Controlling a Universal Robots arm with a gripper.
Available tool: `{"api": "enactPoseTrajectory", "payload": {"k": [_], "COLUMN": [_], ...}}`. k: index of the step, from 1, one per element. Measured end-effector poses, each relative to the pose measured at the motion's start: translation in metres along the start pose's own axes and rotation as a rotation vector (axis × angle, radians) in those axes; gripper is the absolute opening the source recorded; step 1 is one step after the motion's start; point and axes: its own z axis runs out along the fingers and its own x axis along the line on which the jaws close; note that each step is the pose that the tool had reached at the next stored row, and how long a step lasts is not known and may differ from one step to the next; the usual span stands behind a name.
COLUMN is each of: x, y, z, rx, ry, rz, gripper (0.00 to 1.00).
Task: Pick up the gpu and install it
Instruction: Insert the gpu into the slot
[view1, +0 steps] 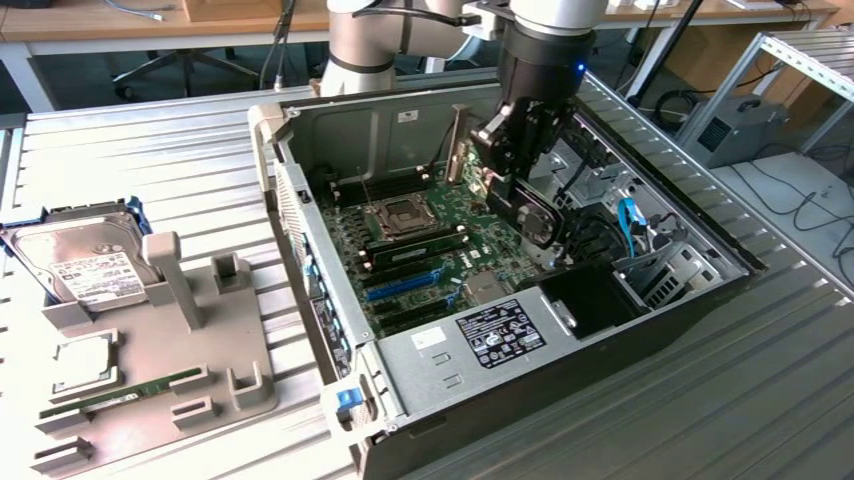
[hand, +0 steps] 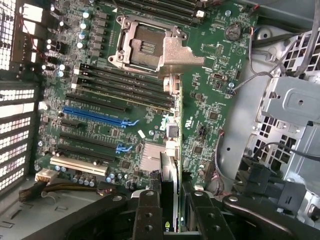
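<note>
The claw (view1: 514, 165) grips the gpu (view1: 534, 215) above the motherboard (view1: 441, 240); keep it upright and squared over the slot.

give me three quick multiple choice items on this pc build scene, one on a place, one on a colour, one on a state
1. Where is the gripper?
A. over the open computer case
B. beside the hard drive
C. over the grey holder

2. What colour is the one brightly coloured long expansion slot on the motherboard?
A. red
B. blue
C. yellow

3. What is the state of the gpu?
A. lying in the grey holder
B. flat on the table
C. held edge-on in the gripper

Answers: 1 A, the arm reaches down inside the case walls. 2 B, it shows blue in the wrist view. 3 C, the card's thin edge sits between the fingers above the board.
</note>
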Motion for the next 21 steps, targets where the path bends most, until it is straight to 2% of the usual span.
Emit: {"api": "enactPoseTrajectory", "payload": {"k": [21], "x": [0.0000], "y": [0.0000], "z": [0.0002], "rx": [-0.0021], "ry": [-0.0125], "rz": [-0.112], "gripper": [0.26]}}
